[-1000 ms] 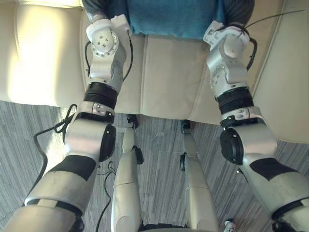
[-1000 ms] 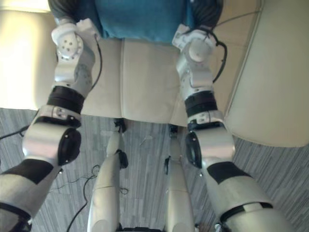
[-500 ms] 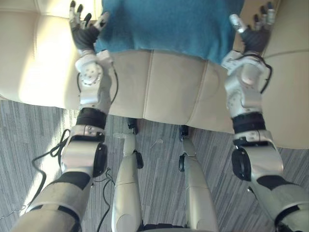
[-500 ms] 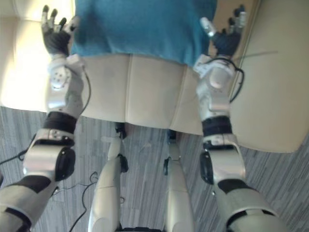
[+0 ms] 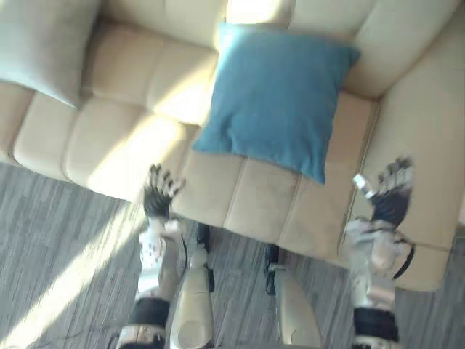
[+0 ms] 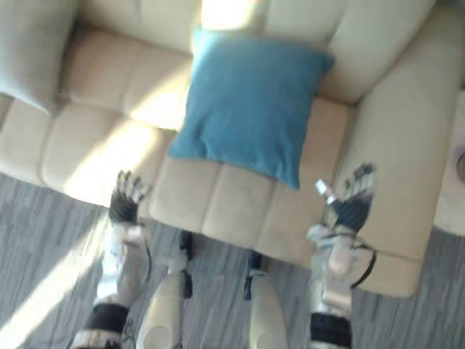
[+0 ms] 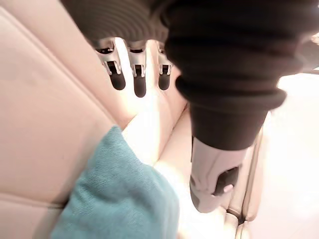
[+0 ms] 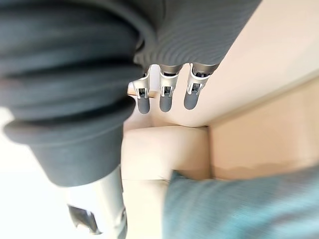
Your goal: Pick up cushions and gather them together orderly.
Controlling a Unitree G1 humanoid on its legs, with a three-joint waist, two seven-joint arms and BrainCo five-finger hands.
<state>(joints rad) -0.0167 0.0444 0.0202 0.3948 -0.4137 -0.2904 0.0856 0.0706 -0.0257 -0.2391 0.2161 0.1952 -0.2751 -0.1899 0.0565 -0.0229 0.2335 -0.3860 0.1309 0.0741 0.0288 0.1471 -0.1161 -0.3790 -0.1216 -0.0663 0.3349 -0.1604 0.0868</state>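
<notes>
Left eye view: left hand (image 5: pixel 158 198), right hand (image 5: pixel 390 198) splayed, empty, short of cushion (image 5: pixel 275 102) edge.

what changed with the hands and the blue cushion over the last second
Both hands drew back from the sides of the blue cushion toward the front edge of the sofa; left hand and right hand are open, clear of it. The view also shifted with the camera. The cushion stays on the seat, against the backrest; a grey cushion sits at the left end.

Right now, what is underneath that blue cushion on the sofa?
The blue cushion lies on the cream sofa seat, its top against the backrest. Anything directly beneath it is covered.
</notes>
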